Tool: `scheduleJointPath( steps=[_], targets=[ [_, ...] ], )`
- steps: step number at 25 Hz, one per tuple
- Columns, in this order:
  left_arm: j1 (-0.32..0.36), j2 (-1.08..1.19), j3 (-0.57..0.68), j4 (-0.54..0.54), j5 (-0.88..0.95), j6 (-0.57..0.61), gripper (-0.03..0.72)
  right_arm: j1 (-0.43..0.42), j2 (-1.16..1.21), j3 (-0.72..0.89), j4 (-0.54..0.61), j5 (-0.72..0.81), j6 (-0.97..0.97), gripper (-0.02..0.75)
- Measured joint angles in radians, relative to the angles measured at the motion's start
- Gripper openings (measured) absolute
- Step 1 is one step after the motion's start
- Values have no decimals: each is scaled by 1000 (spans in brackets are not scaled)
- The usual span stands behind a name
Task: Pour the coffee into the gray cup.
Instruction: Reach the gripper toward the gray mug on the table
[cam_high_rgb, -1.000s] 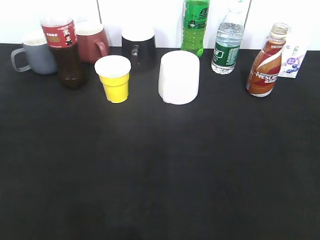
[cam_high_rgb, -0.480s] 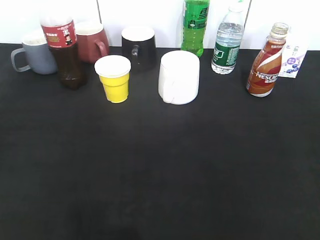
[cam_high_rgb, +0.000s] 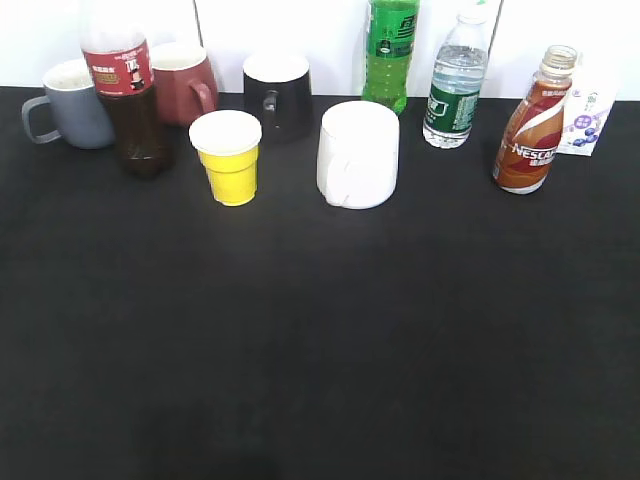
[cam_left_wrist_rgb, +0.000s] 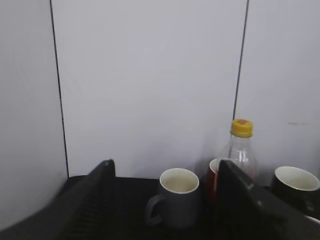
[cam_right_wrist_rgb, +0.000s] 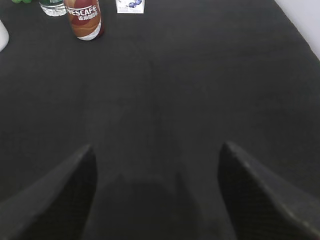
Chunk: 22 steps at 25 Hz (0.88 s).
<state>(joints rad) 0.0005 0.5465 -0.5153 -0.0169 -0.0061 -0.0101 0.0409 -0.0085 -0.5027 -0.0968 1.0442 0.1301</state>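
Observation:
The coffee bottle (cam_high_rgb: 532, 125), curvy with a brown, red and white NESCAFE label, stands at the back right of the black table; it also shows at the top left of the right wrist view (cam_right_wrist_rgb: 84, 20). The gray cup (cam_high_rgb: 72, 104) stands at the back left, handle to the left. In the left wrist view the gray cup (cam_left_wrist_rgb: 177, 200) stands ahead between my open left gripper's fingers (cam_left_wrist_rgb: 165, 172). My right gripper (cam_right_wrist_rgb: 156, 150) is open and empty over bare table, far from the coffee. Neither gripper shows in the exterior view.
Back row from the left: a dark cola bottle (cam_high_rgb: 128, 100), a red mug (cam_high_rgb: 184, 83), a yellow cup (cam_high_rgb: 229, 156), a black mug (cam_high_rgb: 277, 93), a white mug (cam_high_rgb: 358, 154), a green bottle (cam_high_rgb: 391, 52), a water bottle (cam_high_rgb: 456, 85), a small carton (cam_high_rgb: 586, 118).

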Motion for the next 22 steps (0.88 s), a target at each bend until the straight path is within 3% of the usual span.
scheduleJointPath(
  steps=[13,22],
  targets=[
    [0,1070,-3,0,-777,0,482,0,0,0,0,0,0,591],
    [15,1409,-311,-16,-811,0,459,0,0,0,0,0,0,591]
  ],
)
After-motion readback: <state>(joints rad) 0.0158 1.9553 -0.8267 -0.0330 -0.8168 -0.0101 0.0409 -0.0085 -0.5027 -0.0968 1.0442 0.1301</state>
